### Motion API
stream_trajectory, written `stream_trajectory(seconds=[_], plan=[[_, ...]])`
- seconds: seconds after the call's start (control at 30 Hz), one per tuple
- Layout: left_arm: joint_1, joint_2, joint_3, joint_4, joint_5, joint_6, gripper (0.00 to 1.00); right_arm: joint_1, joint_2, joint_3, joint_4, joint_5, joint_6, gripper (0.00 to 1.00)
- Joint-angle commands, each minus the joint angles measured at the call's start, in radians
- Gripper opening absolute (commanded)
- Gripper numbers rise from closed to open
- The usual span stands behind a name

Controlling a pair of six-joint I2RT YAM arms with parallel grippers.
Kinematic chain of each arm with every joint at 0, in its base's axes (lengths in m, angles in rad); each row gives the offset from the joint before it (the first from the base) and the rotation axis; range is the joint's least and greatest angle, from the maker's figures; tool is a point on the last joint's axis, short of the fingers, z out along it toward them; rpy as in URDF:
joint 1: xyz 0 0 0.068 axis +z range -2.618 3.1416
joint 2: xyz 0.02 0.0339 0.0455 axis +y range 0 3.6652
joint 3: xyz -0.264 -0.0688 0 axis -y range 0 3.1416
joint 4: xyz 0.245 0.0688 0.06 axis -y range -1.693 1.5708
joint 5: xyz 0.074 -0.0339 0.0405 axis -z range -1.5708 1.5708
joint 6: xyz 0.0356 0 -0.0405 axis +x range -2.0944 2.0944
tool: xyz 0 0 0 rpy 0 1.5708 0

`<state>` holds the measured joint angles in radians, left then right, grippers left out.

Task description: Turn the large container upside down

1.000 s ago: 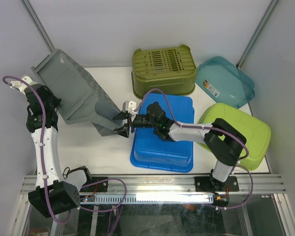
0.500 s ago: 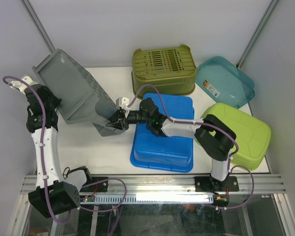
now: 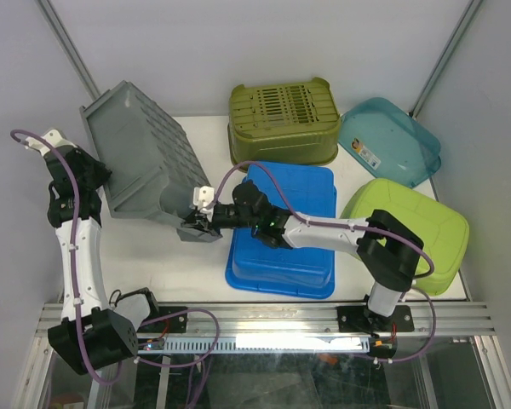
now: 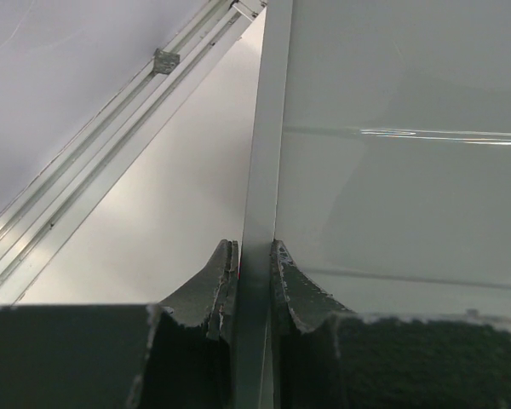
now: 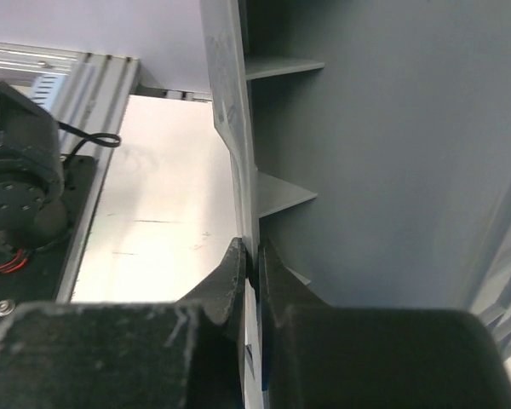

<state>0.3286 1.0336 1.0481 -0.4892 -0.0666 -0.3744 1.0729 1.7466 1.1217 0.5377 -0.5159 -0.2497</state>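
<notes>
Table (image 3: 145, 256): the white top carries everything. The low end of the large container is close over it at centre-left of the overhead view; whether they touch cannot be told.
Large container (image 3: 140, 158): a grey ribbed bin in the upper left of the overhead view, tipped steeply on end. Compared with a second ago, its high corner has swung right and its low end has moved slightly right. More ribbed outer wall and less of the open mouth now faces the camera.
Meaning for the task: I judge the flip to be about midway. The bin looks near its balance point and has to carry on over until the mouth faces the table.
Neighbours: an upturned blue tub (image 3: 285, 247) lies just right of the low end, with an olive basket (image 3: 283, 119) behind it. A lime tub (image 3: 409, 230) and a teal lid (image 3: 390, 141) sit at the right. None of these has shifted.
Right arm: reaches further left across the blue tub than before, to the low end.
Left arm: hardly moved; the wrist has turned a little with the rim.
Right gripper (image 3: 196, 221): pinching the thin rim wall at the low end, one finger pressed on each face in its wrist view.
Left gripper (image 3: 98, 181): clamped on the rim at the bin's left edge, with the flange sandwiched between its fingers.
Risk: both holds are fingertip pinches on a narrow flange. The rim could slip as the weight passes over.
</notes>
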Motion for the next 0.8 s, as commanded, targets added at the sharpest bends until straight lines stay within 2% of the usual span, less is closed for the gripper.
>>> stream_trajectory(seconds=[0.0, 0.13, 0.23, 0.27, 0.4, 0.43, 0.53, 0.6, 0.63, 0.67, 0.77], plan=[[0.0, 0.089, -0.052, -0.134, 0.032, -0.005, 0.0, 0.086, -0.038, 0.083, -0.152, 0.196, -0.065, 0.0], [0.0, 0.127, -0.027, -0.12, 0.036, -0.007, 0.0, 0.167, 0.03, 0.176, -0.258, 0.372, -0.18, 0.0], [0.0, 0.166, 0.008, -0.117, 0.061, 0.0, 0.0, 0.206, 0.101, 0.25, -0.298, 0.467, -0.2, 0.0], [0.0, 0.177, 0.018, -0.118, 0.067, 0.0, 0.03, 0.212, 0.123, 0.276, -0.313, 0.484, -0.201, 0.0], [0.0, 0.185, 0.041, -0.119, 0.09, -0.002, 0.23, 0.216, 0.173, 0.306, -0.284, 0.494, -0.181, 0.0], [0.0, 0.179, 0.048, -0.124, 0.091, 0.001, 0.31, 0.216, 0.185, 0.313, -0.282, 0.499, -0.176, 0.0], [0.0, 0.152, 0.079, -0.149, 0.083, 0.012, 0.61, 0.215, 0.216, 0.331, -0.27, 0.508, -0.169, 0.0], [0.0, 0.128, 0.108, -0.172, 0.074, 0.02, 0.87, 0.214, 0.241, 0.35, -0.267, 0.514, -0.169, 0.0], [0.0, 0.115, 0.123, -0.183, 0.07, 0.023, 0.95, 0.214, 0.257, 0.367, -0.27, 0.523, -0.168, 0.0], [0.0, 0.101, 0.135, -0.193, 0.067, 0.024, 0.98, 0.212, 0.271, 0.381, -0.271, 0.527, -0.161, 0.0], [0.0, 0.065, 0.184, -0.224, 0.061, 0.023, 0.99, 0.2, 0.293, 0.402, -0.25, 0.498, -0.112, 0.0]])
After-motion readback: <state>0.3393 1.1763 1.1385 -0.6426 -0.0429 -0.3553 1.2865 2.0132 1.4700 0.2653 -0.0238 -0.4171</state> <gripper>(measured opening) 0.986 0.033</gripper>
